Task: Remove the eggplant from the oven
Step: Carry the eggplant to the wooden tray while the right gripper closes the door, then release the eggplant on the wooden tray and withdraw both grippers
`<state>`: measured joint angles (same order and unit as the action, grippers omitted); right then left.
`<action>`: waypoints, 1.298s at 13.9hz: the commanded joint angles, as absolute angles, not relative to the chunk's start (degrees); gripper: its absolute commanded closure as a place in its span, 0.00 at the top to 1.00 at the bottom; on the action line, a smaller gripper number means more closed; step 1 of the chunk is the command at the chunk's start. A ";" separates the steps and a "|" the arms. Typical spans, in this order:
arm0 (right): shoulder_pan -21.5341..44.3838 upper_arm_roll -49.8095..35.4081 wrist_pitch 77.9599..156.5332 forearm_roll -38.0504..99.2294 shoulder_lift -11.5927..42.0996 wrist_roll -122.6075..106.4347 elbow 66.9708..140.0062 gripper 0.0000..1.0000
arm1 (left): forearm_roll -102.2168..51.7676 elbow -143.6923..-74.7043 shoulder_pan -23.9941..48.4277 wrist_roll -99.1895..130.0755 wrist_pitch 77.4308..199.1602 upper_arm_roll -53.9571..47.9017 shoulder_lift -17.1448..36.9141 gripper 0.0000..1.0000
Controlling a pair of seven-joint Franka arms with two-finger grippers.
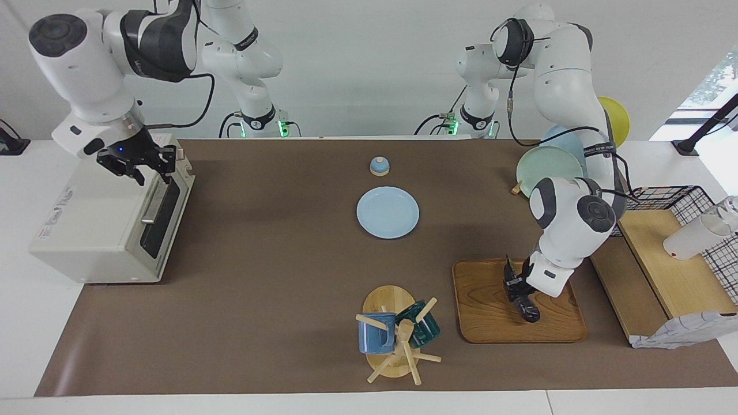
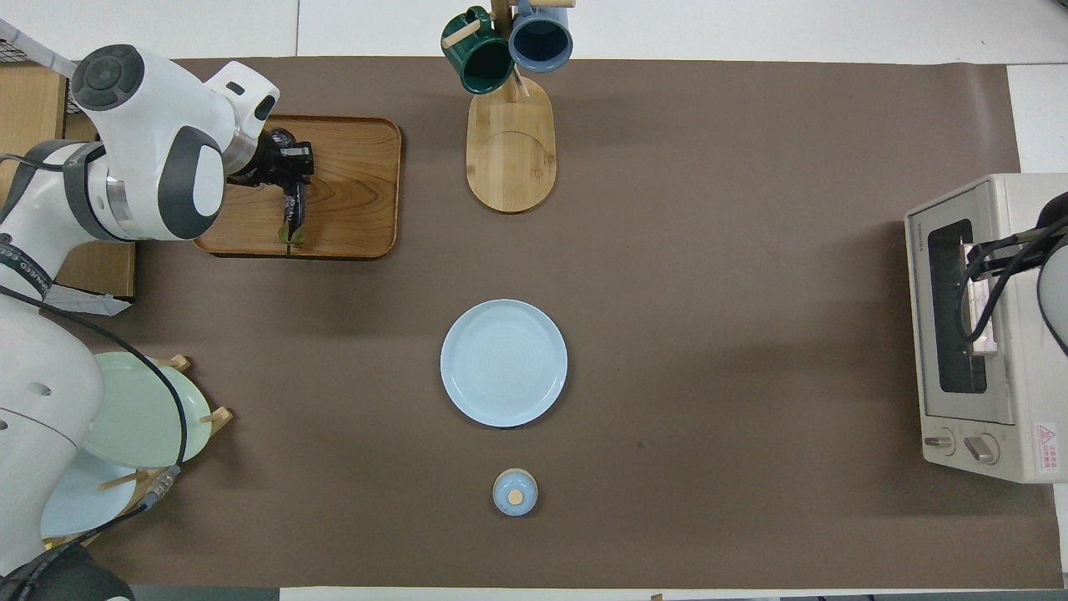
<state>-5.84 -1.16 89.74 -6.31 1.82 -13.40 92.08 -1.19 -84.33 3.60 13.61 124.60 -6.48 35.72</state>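
Note:
The dark purple eggplant (image 1: 526,306) lies low over the wooden tray (image 1: 490,323), its green stem end toward the robots. My left gripper (image 1: 515,286) is shut on it near the middle. In the overhead view the eggplant (image 2: 294,210) hangs from the left gripper (image 2: 288,167) over the tray (image 2: 359,192). The off-white oven (image 1: 86,230) stands at the right arm's end of the table with its dark glass door (image 1: 158,222) closed. My right gripper (image 1: 141,167) hovers over the oven's top front edge. The oven (image 2: 1001,451) also shows in the overhead view.
A light blue plate (image 1: 387,211) lies mid-table, with a small blue lid (image 1: 379,166) nearer the robots. A mug tree (image 1: 398,337) with two mugs stands beside the tray. A plate rack (image 1: 548,164) and a wire-and-wood shelf (image 1: 663,259) stand at the left arm's end.

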 commanded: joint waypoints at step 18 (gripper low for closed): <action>3.25 4.66 84.29 -4.66 -0.95 -5.90 92.70 1.00 | -0.35 -91.11 1.23 9.06 89.03 -6.24 3.28 1.00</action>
